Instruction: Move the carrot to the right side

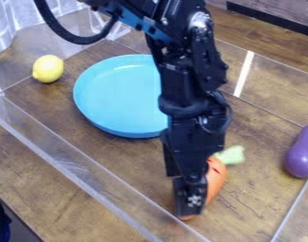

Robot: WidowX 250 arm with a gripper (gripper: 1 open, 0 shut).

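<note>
Camera view: my arm reaches down from the top of the picture onto a wooden table [68,142] walled by clear plastic panels.
My pincer [188,200]: it points straight down, low over the tabletop near the front edge. From this side its dark body hides the tips, so I cannot tell from the picture whether the jaws are spread or pressed together.
Carrot [214,178]: it sits right against my pincer, on its right side and partly behind it. Only an orange sliver and the light green leafy top show; the top points up and to the right. I cannot tell whether it is pinched or merely beside me.
Blue plate [104,95]: behind my pincer and to its left, lying flat; my arm covers its right rim.
Lemon [47,68]: well apart from my pincer, far back and left, just left of the plate.
Eggplant [301,151]: to the right of my pincer and a little further back, cut by the picture's right edge.
</note>
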